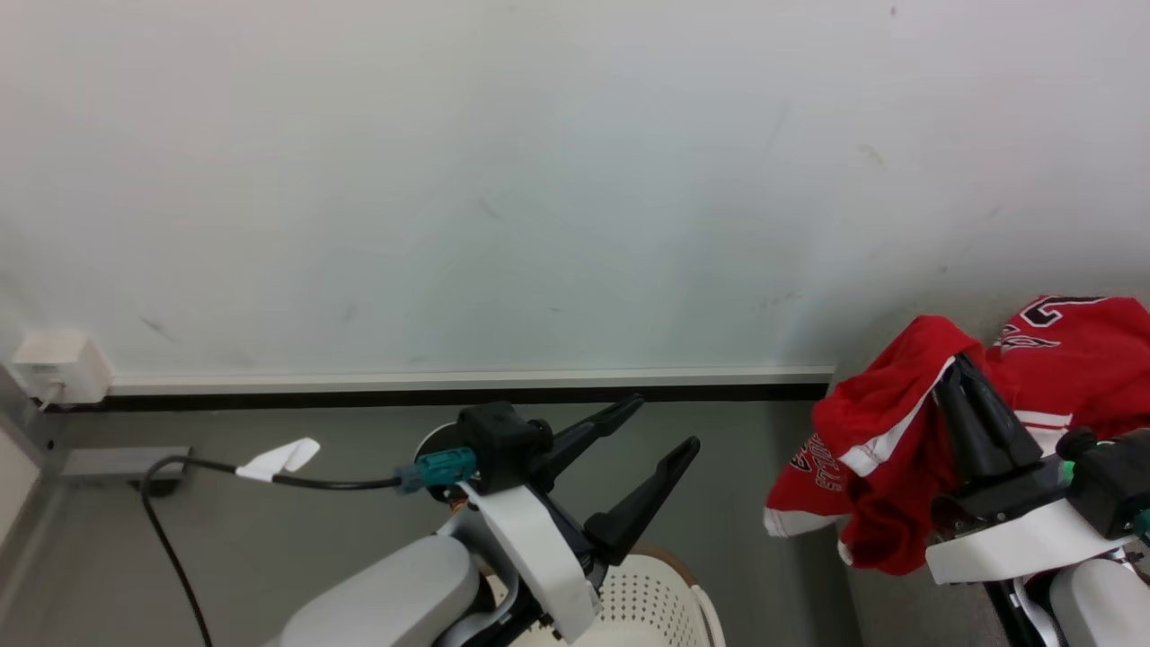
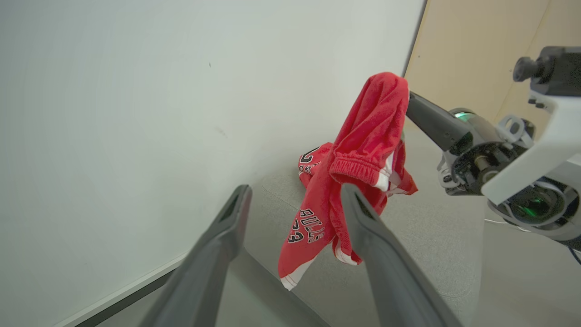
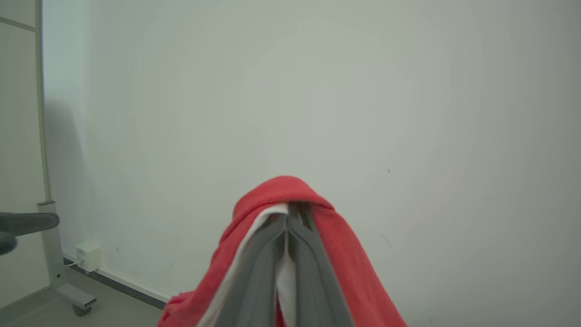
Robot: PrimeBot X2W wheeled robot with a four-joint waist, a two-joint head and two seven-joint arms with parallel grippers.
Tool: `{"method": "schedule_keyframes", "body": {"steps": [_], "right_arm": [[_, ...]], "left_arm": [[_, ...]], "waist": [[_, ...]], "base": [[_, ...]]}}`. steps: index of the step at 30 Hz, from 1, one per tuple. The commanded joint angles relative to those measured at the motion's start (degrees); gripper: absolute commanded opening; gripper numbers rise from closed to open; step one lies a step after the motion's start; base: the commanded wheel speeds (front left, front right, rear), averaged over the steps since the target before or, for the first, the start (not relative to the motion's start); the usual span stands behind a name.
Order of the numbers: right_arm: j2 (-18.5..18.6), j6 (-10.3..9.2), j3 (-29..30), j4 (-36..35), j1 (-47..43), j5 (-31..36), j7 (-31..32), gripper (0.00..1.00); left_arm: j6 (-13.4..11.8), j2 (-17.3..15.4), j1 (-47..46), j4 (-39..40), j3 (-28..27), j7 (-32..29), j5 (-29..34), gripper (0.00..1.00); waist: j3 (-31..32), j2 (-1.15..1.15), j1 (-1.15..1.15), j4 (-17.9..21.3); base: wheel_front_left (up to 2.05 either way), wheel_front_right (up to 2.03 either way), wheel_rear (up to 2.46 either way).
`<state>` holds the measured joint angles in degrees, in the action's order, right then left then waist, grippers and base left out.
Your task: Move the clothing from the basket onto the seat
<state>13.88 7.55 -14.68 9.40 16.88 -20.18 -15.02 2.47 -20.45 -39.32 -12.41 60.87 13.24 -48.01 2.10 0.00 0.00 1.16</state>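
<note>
My right gripper [image 1: 961, 364] is shut on a piece of the clothing, red shorts [image 1: 867, 409] with white trim and dark lettering. The shorts drape over its fingertips and hang above the grey seat [image 1: 907, 611]. In the right wrist view the closed right gripper [image 3: 288, 215] pinches the red cloth [image 3: 281, 190]. A second red garment [image 1: 1078, 346] with numerals lies on the seat behind. My left gripper [image 1: 665, 422] stands open and empty above the cream basket [image 1: 669, 593]. In the left wrist view the left gripper [image 2: 294, 200] faces the hanging shorts [image 2: 367, 136] and the seat [image 2: 431, 236].
A white wall with a baseboard [image 1: 467, 382] runs across the back. A black cable [image 1: 180, 503] with a white tag runs from my left gripper out of the head view at the bottom. A wheeled metal stand [image 3: 68, 290] is near the wall.
</note>
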Motion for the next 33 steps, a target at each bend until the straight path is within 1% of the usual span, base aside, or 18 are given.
{"method": "schedule_keyframes", "body": {"steps": [1,6,11,19,26,33], "right_arm": [[0.65,-0.13,0.89,-0.89,-0.17,0.67,-0.11,0.0],[1.81,-0.13,4.13,-3.86,-0.76,1.53,-0.11,0.0],[1.9,-0.13,7.24,-6.81,-1.92,2.1,-0.11,0.0],[1.12,-0.13,10.84,-10.49,-4.19,3.43,-0.11,0.0],[0.42,-0.13,13.15,-12.85,-4.97,4.23,-0.11,0.0],[0.94,-0.13,16.59,-14.49,-3.32,4.88,-0.11,0.0]], "left_arm": [[-0.01,0.21,0.78,0.1,0.1,0.68,0.69,1.0],[0.18,0.3,0.96,0.37,-0.14,1.31,2.51,1.0],[0.37,0.44,1.41,0.82,-0.66,1.67,3.71,1.0],[0.46,0.78,2.5,1.08,-2.02,1.91,6.0,1.0],[1.18,1.11,3.07,1.46,-3.27,1.87,7.36,1.0],[2.19,1.29,2.73,1.3,-3.74,1.89,8.45,1.0]], "waist": [[-0.86,0.0,0.0,2.86],[-1.79,0.0,0.0,7.19],[-2.8,0.0,0.0,10.96],[-4.21,0.0,0.0,15.34],[-5.75,0.0,0.0,17.03],[-8.19,0.0,0.0,16.1]], "base": [[0.0,0.0,0.0],[0.0,0.0,0.0],[0.0,0.0,0.0],[0.0,0.0,0.0],[0.0,0.0,0.0],[0.0,0.0,0.0]]}}
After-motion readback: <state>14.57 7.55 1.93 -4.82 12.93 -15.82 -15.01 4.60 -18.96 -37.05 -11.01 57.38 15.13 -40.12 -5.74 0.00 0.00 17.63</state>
